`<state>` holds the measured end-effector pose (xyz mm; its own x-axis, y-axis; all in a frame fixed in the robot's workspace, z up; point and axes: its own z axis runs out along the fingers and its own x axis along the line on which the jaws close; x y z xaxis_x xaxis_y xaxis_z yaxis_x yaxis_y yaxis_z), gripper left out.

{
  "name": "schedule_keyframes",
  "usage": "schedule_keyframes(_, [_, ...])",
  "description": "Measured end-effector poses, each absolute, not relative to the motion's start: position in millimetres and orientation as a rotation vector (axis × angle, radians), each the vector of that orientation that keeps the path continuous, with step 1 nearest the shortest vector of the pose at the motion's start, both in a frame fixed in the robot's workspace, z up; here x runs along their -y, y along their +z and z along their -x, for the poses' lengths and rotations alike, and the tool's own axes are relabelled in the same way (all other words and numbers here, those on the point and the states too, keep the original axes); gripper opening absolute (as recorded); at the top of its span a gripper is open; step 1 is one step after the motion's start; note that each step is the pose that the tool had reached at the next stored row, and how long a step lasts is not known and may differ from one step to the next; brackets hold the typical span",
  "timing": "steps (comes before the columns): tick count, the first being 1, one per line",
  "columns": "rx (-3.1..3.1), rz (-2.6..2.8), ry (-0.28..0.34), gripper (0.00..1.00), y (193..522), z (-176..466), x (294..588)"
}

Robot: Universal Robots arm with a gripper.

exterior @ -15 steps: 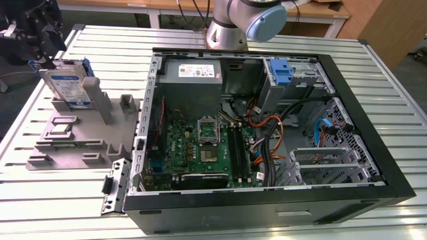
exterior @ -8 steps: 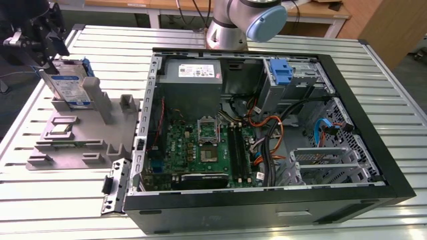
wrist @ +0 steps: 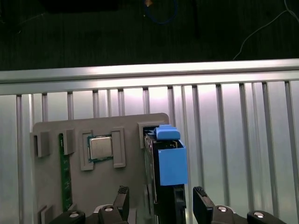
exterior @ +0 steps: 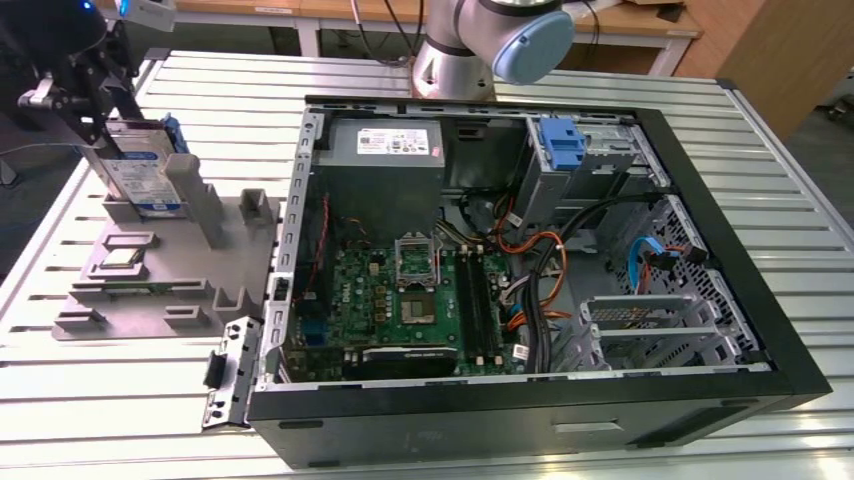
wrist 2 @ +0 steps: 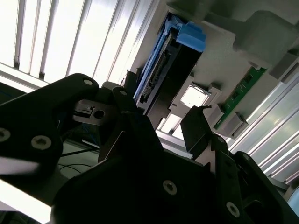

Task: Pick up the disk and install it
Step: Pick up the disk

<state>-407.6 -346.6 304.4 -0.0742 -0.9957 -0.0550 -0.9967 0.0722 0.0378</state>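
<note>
In the exterior view, the disk (exterior: 140,170) is being kept standing on its edge in a slot of the grey holder (exterior: 160,290). The holder is being carried by the metal table (exterior: 80,400), on the exterior view's left, just beside the open computer case (exterior: 747,330). The gripper (exterior: 100,105) is being held right at the top of the disk. A small square chip (exterior: 123,255) is being kept flat on the holder, near the foot of the disk. A blue bracket (exterior: 566,145) is being shown inside the case, well apart from the disk.

In the second wrist view, the disk (wrist 2: 159,74) is being seen edge-on in the holder (wrist 2: 219,60), with its blue rail turned to the camera. One of the dark fingers (wrist 2: 198,133) is being shown near it. The chip (wrist 2: 193,95) and a green memory stick (wrist 2: 240,91) are being kept in the holder beside the disk.

In the first wrist view, the jaws of the gripper (wrist: 161,203) are being held apart, and the disk (wrist: 170,163) is being shown between the two fingers (wrist: 122,201). A small gap is being left on each side, so the disk is not being squeezed. The chip (wrist: 99,147) and the memory stick (wrist: 65,172) are being shown beside it.
</note>
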Motion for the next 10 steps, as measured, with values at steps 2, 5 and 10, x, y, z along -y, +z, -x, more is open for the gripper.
schedule_keyframes(2, [-2.289,2.127,0.102,0.65,302.2,407.7,346.6])
schedule_keyframes(5, [-2.29,2.128,0.102,0.65,302.0,407.8,346.7])
schedule_keyframes(10, [-2.281,2.137,0.102,0.65,301.1,407.7,346.1])
